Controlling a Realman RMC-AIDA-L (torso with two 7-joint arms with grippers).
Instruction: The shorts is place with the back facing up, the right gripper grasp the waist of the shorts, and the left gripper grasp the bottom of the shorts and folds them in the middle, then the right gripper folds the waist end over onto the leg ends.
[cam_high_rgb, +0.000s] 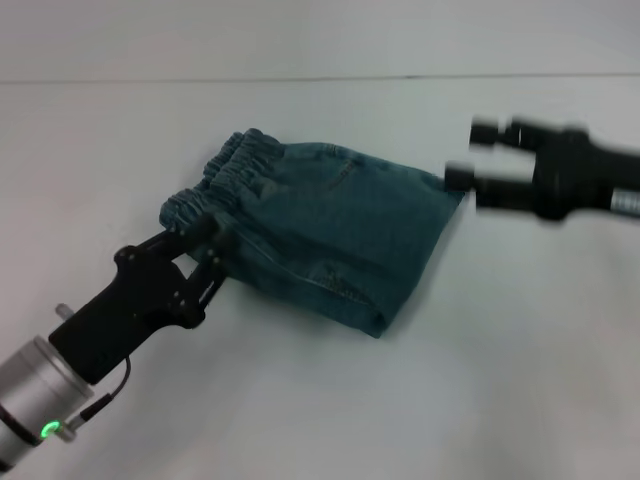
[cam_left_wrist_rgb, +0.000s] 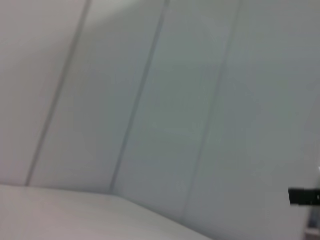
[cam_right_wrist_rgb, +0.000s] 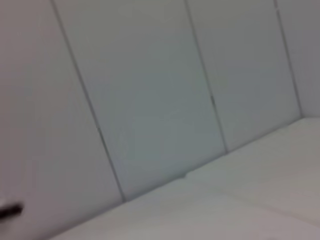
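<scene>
I see my left gripper (cam_high_rgb: 205, 262) reaching in from seven o'clock, hovering over the shorts (cam_high_rgb: 330, 235) near the waistband, while my right gripper (cam_high_rgb: 466, 155) hovers spread empty at three o'clock.

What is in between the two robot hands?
In the head view, the folded denim shorts lie on the table between the left gripper at their elastic waist end and the right gripper by their other end.

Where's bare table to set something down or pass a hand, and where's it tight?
Bare table runs along the near edge below the shorts and under the right gripper; another strip lies behind the shorts toward the wall. Crowded: the waistband corner, where the left gripper hovers above the fabric, and the hem corner by the right gripper.
</scene>
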